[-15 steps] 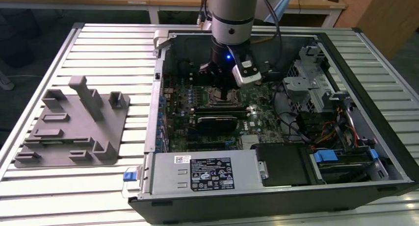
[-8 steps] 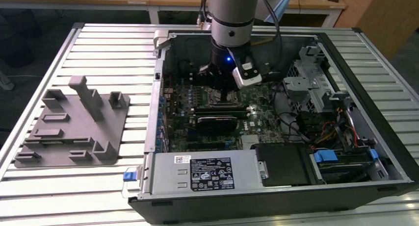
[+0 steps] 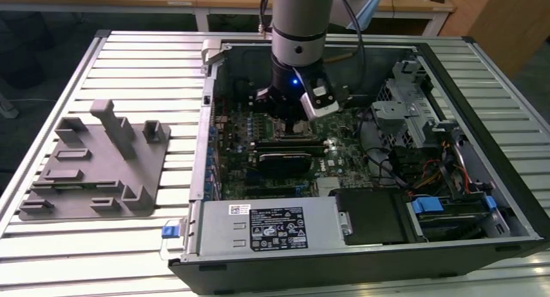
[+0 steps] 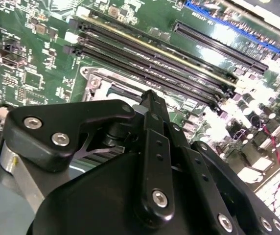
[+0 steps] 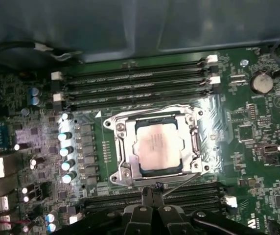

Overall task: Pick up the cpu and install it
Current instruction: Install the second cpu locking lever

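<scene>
In the exterior view the arm reaches down into the open computer case (image 3: 481, 200), which lies on the slatted table (image 3: 138, 58). The gripper (image 3: 297, 122) hangs low over the motherboard (image 3: 249, 149), toward the case's far wall. A grey fixture block (image 3: 94, 162) lies outside the case, near the table's edge on the exterior view's left.

In the second wrist view the gripper (image 4: 150, 98) has its fingers pressed together with nothing between them, their tip close above the socket (image 4: 98, 83).

The first wrist view adds what the others hide: the cpu (image 5: 158, 151) already lies flat inside the socket (image 5: 125, 161), square within its metal frame, just beyond the closed fingertips (image 5: 152, 192). It appears seated, which would explain the empty gripper.
</scene>
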Tool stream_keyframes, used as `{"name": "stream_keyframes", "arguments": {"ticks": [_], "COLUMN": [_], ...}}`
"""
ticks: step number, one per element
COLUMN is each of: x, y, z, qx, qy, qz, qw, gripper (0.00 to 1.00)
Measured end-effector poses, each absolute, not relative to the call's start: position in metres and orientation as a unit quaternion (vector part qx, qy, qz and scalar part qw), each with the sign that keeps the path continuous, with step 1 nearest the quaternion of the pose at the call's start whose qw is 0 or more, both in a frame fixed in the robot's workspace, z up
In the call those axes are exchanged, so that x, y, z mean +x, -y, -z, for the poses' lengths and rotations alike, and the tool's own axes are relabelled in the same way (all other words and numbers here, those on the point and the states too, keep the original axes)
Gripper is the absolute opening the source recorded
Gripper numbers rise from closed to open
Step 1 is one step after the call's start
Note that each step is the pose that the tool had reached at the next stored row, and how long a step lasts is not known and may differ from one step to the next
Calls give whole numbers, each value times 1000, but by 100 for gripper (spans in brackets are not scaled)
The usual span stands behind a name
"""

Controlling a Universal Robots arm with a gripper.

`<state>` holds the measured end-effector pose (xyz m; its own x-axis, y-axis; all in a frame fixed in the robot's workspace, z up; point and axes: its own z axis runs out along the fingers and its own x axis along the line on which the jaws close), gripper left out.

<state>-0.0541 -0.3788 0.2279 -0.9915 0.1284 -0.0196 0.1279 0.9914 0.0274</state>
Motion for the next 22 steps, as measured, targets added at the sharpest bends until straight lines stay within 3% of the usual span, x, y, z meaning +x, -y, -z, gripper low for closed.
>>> {"name": "stream_keyframes", "arguments": {"ticks": [22], "x": [-71], "y": [393], "z": [-212], "qx": [23], "qy": [-999], "qz": [-42], "qw": [9], "gripper": [11]}}
